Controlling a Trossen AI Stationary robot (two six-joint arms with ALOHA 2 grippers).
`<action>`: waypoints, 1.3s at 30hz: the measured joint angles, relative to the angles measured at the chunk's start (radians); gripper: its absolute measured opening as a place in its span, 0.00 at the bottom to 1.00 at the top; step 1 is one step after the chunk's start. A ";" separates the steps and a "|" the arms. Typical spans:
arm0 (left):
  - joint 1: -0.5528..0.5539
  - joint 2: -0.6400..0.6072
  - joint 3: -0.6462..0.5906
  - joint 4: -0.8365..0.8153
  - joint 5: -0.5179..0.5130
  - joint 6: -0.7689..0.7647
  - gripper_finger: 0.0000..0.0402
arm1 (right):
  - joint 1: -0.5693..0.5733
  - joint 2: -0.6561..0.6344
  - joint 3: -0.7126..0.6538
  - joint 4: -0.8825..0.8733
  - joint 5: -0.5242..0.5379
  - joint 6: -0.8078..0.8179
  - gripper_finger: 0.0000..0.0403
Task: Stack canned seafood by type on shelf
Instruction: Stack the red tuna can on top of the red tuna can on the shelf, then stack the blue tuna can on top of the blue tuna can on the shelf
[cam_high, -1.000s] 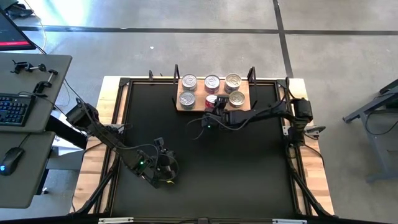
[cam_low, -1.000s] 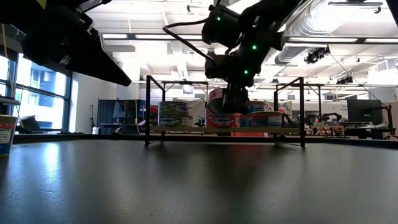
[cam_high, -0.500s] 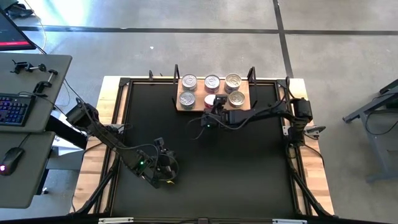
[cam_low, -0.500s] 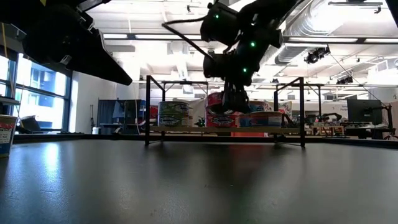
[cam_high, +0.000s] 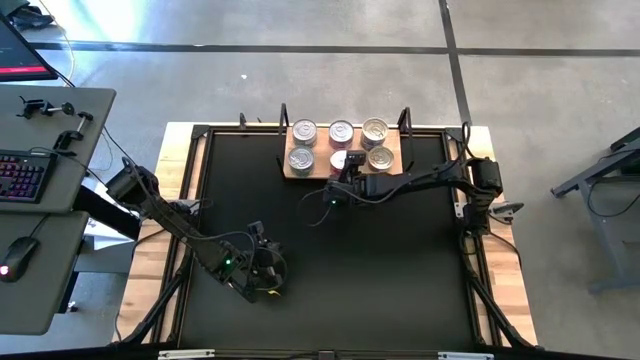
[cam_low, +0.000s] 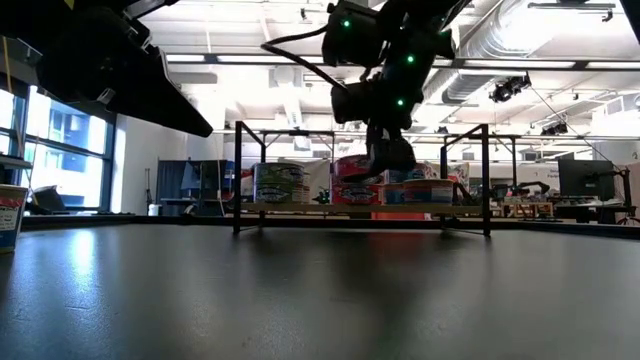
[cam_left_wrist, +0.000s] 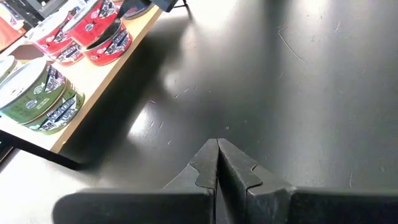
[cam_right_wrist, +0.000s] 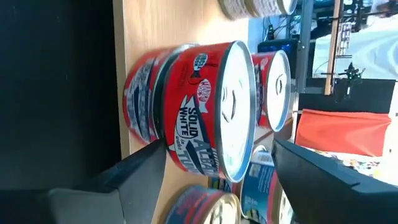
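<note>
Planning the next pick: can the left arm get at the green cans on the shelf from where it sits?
Probably yes: the shut left gripper faces the green cans across bare tabletop, nothing between.

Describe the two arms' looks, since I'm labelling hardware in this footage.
Both arms are dark, jointed links with black cables looping beside them and small green indicator lights. The left gripper ends in two matte dark jaws with notched inner edges. The right gripper has flat dark jaws, and a boxy black housing sits near that arm's base.

Right hand (cam_high: 343, 167) reaches forward with fingers spread wide; left hand (cam_left_wrist: 217, 163) rests closed, folded back.
</note>
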 joint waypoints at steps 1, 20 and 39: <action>0.000 0.000 0.000 0.000 0.000 0.000 0.00 | 0.005 0.000 0.005 -0.019 0.000 0.015 0.71; 0.003 0.000 -0.001 0.006 -0.010 -0.058 0.00 | 0.186 -0.189 -0.136 0.013 -0.678 0.211 0.63; -0.180 -0.002 0.230 -0.587 0.467 -0.526 0.00 | 0.589 -0.153 -0.734 1.283 -0.340 0.556 0.59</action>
